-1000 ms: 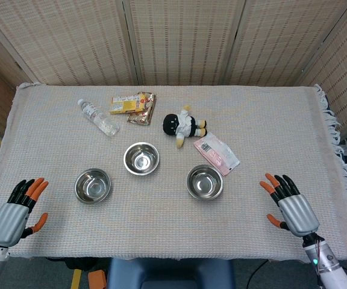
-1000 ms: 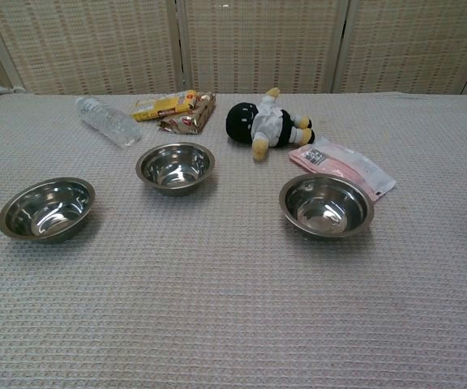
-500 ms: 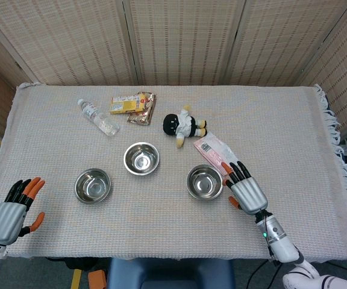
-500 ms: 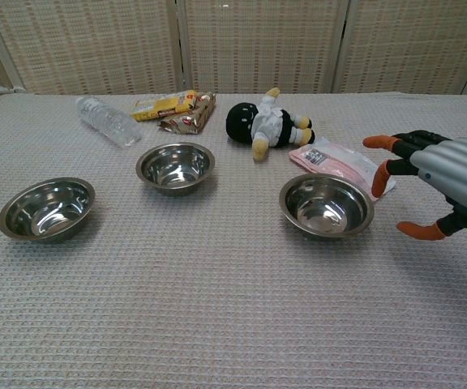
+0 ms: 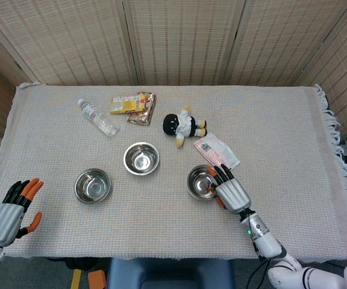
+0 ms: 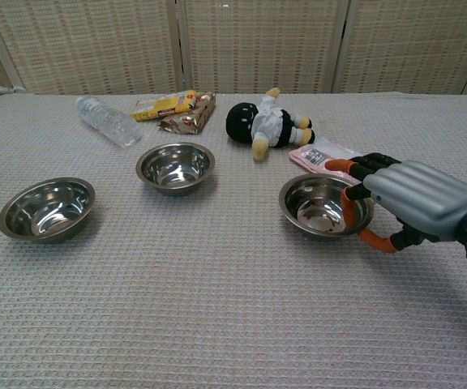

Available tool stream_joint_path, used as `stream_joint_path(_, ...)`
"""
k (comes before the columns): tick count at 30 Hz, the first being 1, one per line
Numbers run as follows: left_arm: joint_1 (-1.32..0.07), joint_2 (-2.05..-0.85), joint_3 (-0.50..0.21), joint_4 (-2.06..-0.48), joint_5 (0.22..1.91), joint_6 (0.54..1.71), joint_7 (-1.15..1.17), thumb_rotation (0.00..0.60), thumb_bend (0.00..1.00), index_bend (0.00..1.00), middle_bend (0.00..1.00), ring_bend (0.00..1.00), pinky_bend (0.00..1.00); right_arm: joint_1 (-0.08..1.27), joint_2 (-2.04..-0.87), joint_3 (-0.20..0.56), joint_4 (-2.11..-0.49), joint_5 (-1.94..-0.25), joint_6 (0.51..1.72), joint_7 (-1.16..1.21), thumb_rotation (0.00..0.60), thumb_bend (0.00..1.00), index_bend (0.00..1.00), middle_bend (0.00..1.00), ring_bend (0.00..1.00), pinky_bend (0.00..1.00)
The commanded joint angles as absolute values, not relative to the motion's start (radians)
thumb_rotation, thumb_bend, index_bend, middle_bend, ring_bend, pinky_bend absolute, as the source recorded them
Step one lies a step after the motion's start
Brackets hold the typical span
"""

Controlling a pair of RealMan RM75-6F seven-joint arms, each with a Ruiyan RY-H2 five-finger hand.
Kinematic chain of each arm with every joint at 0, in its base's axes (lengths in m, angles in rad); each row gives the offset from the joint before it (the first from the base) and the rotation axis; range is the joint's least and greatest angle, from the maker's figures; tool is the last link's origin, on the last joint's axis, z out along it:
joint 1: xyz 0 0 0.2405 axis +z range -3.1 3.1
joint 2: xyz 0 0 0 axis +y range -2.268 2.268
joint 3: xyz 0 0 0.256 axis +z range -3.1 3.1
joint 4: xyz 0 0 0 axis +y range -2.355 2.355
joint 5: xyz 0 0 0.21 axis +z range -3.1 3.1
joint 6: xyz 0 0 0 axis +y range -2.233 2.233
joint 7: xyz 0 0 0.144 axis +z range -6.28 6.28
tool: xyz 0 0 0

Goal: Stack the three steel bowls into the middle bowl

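Three steel bowls stand upright and apart on the woven cloth: the left bowl (image 5: 93, 185) (image 6: 47, 208), the middle bowl (image 5: 141, 158) (image 6: 175, 166) and the right bowl (image 5: 202, 181) (image 6: 319, 204). My right hand (image 5: 231, 191) (image 6: 408, 198) is at the right bowl's right rim. Its fingers (image 6: 353, 168) reach over the rim and its thumb curls along the near outer wall. The bowl still sits flat on the cloth. My left hand (image 5: 8, 211) hovers open at the table's front left corner, far from the bowls, and shows only in the head view.
A water bottle (image 5: 98, 117) lies at the back left, with two snack packs (image 5: 132, 106) beside it. A plush doll (image 5: 182, 125) and a pink packet (image 5: 217, 150) lie just behind the right bowl. The cloth's fringed edge (image 5: 339, 150) runs down the right side.
My right hand has swept in from the table's right side to the right bowl's rim. My left hand has stayed nearly in place.
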State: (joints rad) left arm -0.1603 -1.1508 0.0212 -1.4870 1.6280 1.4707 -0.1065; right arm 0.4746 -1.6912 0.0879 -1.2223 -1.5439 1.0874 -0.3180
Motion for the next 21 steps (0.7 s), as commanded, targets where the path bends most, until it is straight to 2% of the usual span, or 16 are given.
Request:
stream_joint_path(1,-0.16,-1.147,0.021,-1.49,1.626,1.471,-0.11,0.6,0.62,0.0,0.0,0.0,0.03,0.489,-1.718,0.091,-1.197,-1.532,1.078,-0.324,0.6,0.44,0.61,0.0,0.0,0.0)
stream_joint_path(5,-0.156,-1.141,0.02,-1.491,1.627,1.48,-0.124,0.6,0.64,0.0,0.0,0.0,0.03,0.495,-1.734,0.091,-1.186,-1.54,1.103,-0.307,0.6,0.44,0.64,0.0,0.0,0.0)
stream_joint_path(11,-0.158,-1.135,0.02,-1.488,1.625,1.477,-0.148,0.6,0.64,0.0,0.0,0.0,0.03,0.513,-1.728,0.122,-1.233,-1.544,1.145,-0.313,0.6,0.44,0.64,0.0,0.0,0.0)
stream_joint_path(16,-0.16,-1.129,0.018,-1.485,1.621,1.472,-0.174,0.6,0.64,0.0,0.0,0.0,0.03,0.556,-1.739,0.177,-1.302,-1.531,1.155,-0.365,0.6,0.44,0.63,0.0,0.0,0.0)
stream_joint_path(21,-0.163,-1.124,0.017,-1.48,1.618,1.469,-0.197,0.6,0.57,0.0,0.0,0.0,0.03,0.616,-1.786,0.249,-1.334,-1.496,1.148,-0.436,0.6,0.44,0.63,0.0,0.0,0.0)
